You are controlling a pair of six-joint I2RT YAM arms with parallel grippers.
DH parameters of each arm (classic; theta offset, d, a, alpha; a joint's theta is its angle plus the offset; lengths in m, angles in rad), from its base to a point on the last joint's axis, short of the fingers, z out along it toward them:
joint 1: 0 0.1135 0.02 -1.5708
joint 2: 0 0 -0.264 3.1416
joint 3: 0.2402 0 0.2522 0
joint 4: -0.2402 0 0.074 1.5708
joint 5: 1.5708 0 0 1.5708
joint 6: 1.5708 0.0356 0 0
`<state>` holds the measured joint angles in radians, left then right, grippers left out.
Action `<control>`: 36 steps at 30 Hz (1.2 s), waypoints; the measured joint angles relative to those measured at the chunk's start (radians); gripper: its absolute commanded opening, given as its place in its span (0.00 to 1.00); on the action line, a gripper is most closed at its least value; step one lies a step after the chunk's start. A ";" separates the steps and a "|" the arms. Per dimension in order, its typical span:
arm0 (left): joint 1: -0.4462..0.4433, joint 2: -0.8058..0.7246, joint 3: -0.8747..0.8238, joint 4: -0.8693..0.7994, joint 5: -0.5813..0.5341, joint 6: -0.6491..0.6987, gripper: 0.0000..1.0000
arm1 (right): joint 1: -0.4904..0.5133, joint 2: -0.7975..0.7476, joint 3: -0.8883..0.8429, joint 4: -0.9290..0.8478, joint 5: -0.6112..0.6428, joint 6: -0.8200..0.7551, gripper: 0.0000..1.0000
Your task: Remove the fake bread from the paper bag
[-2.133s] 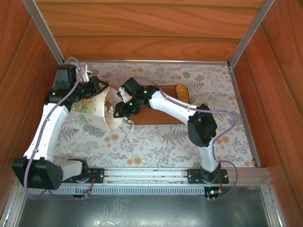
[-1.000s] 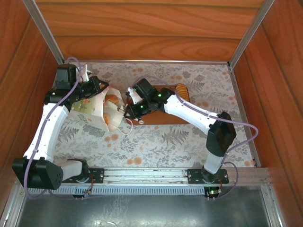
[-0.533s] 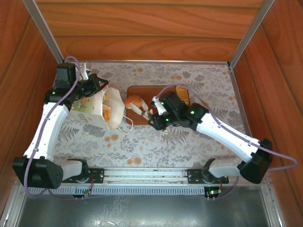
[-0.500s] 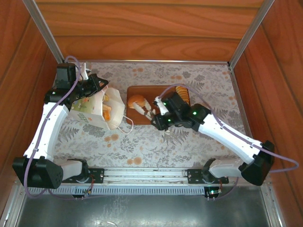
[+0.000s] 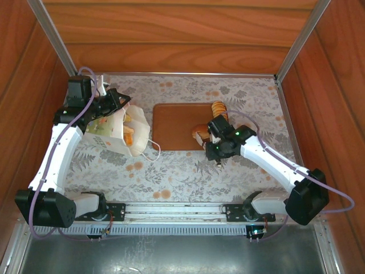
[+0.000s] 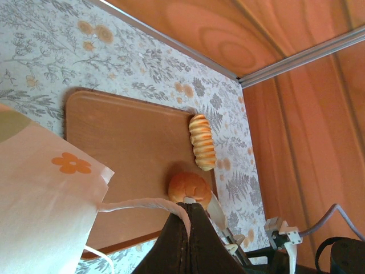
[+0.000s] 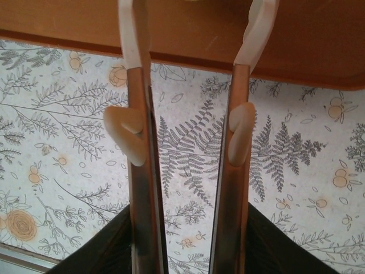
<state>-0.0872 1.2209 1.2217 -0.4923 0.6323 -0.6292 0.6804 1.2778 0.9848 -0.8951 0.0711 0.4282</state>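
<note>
The white paper bag (image 5: 108, 132) lies tilted at the left with its mouth facing right. Golden fake bread (image 5: 130, 135) shows inside the mouth. My left gripper (image 5: 117, 104) is shut on the bag's white cord handle (image 6: 137, 204), holding it up. A round bun (image 5: 199, 132) rests on the right end of the brown board (image 5: 174, 125). My right gripper (image 5: 203, 137) is at the bun, fingers (image 7: 134, 51) apart, the tips to one side of it. A ridged loaf (image 5: 218, 108) lies at the board's far right corner. In the left wrist view the bun (image 6: 190, 187) sits just beyond my left gripper (image 6: 188, 212).
Floral cloth (image 5: 182, 171) covers the table. Wooden walls (image 5: 182, 34) close it in at the back and both sides. A metal rail (image 5: 171, 212) runs along the near edge between the arm bases.
My right gripper carried the round bun from the bag's mouth across the board to its right end, and its fingers have closed a little. The left gripper and bag stayed put.
</note>
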 measured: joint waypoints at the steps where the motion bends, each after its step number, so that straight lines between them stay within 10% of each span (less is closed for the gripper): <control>1: 0.000 0.000 0.000 0.000 0.000 0.000 0.00 | 0.000 0.002 0.000 -0.010 0.000 0.000 0.49; 36: 0.000 0.000 -0.011 0.007 0.009 0.001 0.00 | -0.004 0.332 0.440 -0.403 0.023 -0.068 0.49</control>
<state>-0.0872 1.2205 1.2106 -0.4850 0.6415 -0.6285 0.6765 1.6100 1.4246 -1.2984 0.0937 0.3603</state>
